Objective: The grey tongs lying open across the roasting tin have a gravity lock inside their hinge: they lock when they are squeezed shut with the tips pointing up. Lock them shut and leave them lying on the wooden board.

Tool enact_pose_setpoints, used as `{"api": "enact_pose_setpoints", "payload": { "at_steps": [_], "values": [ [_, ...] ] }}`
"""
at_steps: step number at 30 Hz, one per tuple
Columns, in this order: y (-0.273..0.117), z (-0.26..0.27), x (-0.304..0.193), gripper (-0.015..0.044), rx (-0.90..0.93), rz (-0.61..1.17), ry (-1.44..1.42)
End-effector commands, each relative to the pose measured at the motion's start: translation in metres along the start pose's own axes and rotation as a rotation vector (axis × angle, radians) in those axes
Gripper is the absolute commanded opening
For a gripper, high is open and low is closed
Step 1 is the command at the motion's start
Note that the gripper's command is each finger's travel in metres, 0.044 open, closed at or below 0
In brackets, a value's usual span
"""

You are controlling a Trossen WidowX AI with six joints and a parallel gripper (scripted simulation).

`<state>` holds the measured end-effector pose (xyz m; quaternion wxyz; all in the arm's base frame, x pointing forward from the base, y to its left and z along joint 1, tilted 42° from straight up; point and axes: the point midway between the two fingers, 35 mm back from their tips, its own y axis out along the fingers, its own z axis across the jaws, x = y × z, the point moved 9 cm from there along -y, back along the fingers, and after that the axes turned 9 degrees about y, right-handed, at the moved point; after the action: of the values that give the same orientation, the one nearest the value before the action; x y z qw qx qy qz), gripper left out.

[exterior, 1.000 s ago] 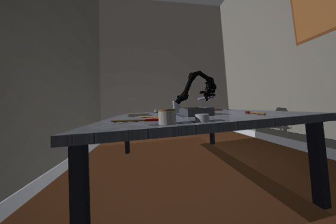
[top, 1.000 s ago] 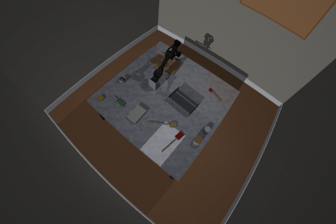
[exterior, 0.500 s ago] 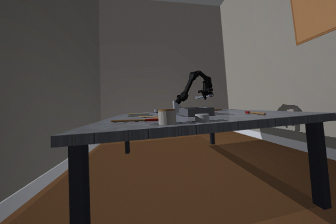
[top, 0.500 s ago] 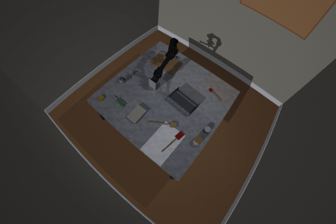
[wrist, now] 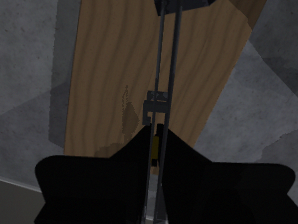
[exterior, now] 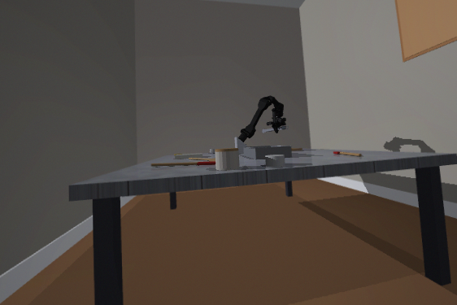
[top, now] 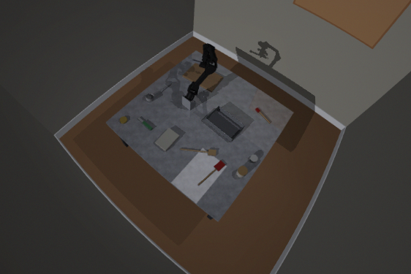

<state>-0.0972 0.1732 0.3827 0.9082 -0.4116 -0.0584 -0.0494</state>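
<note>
Above the wooden board (top: 216, 81) (exterior: 297, 149) (wrist: 107, 60), the end effector (top: 203, 64) (exterior: 277, 129) (wrist: 154, 128) is clenched on the grey tongs (top: 197, 61) (exterior: 268, 130) (wrist: 175, 60), gripping them across their long arms, well apart from the roasting tin (top: 223, 124) (exterior: 268, 152). That hold presses the two arms close together, which is probably what the catch needs, though whether it has locked cannot be told. The tongs lie roughly level in the air, an attitude that suits laying them down rather than locking them, since the lock wants the tips up. Carried over the board, they probably need only lowering until they rest along the wood before the fingers part. If the catch is unset, the arms may spring open on release.
</note>
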Motion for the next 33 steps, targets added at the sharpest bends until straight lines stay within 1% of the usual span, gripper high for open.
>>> {"api": "enact_pose_setpoints", "payload": {
  "at_steps": [1,7,12,23,33],
  "values": [
    [-0.003,-0.002,-0.004,-0.015,0.017,0.003,0.0],
    [-0.002,-0.001,-0.003,-0.015,0.008,0.008,-0.004],
    [0.005,-0.001,0.002,-0.015,-0.062,0.047,-0.035],
    [0.023,0.001,0.018,-0.015,-0.229,0.205,-0.097],
    [0.034,0.004,0.034,-0.015,-0.312,0.386,-0.113]
  ]
}}
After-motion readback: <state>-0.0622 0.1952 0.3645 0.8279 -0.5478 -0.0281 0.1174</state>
